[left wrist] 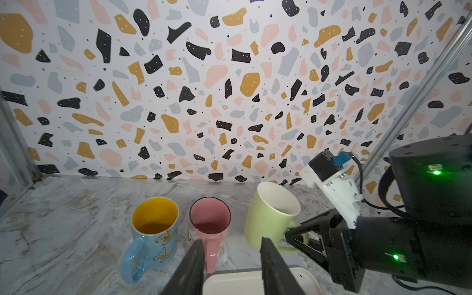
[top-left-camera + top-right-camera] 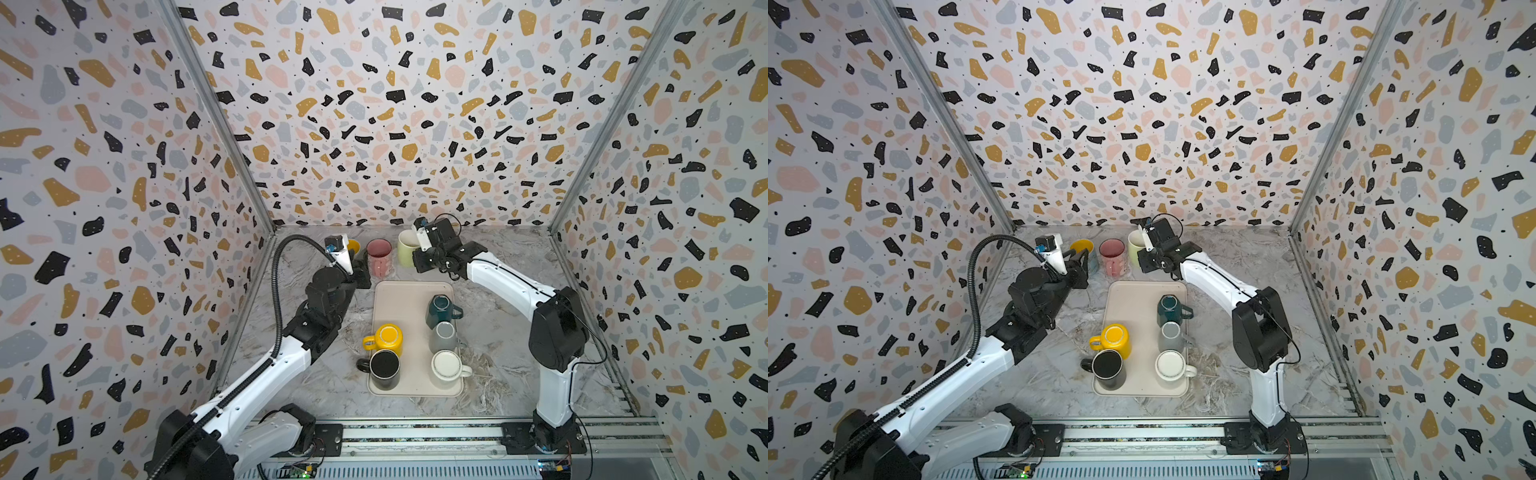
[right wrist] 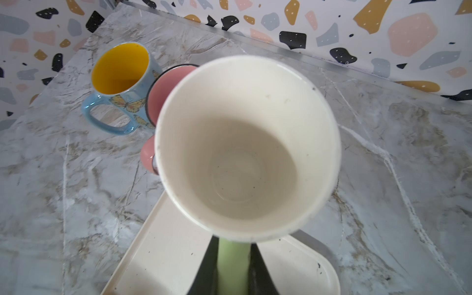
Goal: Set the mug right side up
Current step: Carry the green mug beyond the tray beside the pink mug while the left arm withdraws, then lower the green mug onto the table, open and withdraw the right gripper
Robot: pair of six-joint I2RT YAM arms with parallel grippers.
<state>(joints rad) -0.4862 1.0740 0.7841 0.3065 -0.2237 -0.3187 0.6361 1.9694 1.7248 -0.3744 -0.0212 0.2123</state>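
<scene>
Over the marble table, the right gripper grips the green mug by its handle; the left gripper is open and empty.

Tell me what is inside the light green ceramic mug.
Nothing: the light green ceramic mug is empty, its cream inside bare except small dark specks. The whole bottom shows; nothing is hidden.
</scene>
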